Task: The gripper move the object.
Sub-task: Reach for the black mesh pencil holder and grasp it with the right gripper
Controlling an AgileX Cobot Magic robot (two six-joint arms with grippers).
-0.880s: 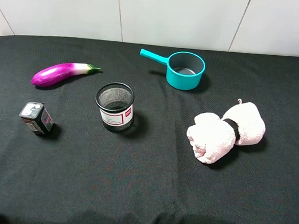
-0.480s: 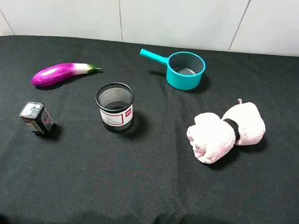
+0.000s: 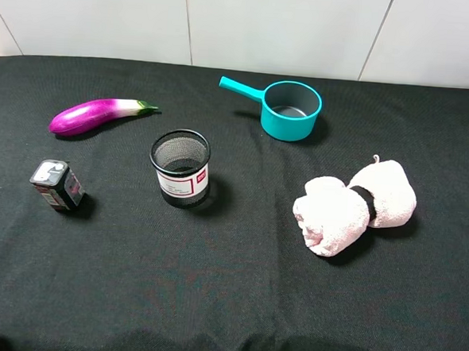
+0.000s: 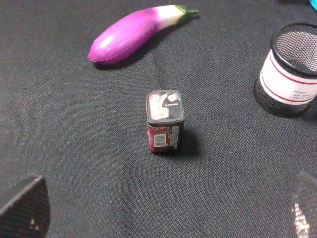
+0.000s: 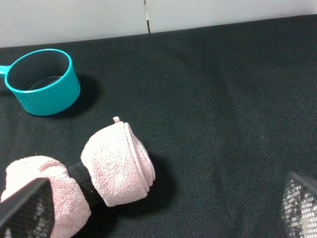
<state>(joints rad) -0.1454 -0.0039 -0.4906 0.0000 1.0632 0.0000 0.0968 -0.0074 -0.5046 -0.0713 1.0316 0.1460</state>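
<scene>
Nothing is changing on the black desk (image 3: 228, 286) since the earlier frames, so the move is not yet beginning. The mesh pen cup (image 3: 180, 172) is standing upright ahead and to the right of the left hand (image 4: 164, 208), past the small box (image 4: 165, 120). The left hand and the right hand (image 5: 161, 206) are both gaping wide, empty.

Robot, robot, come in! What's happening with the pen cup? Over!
Left gripper open, right gripper open. Pen cup upright, untouched. Small box beside it, apart.
</scene>
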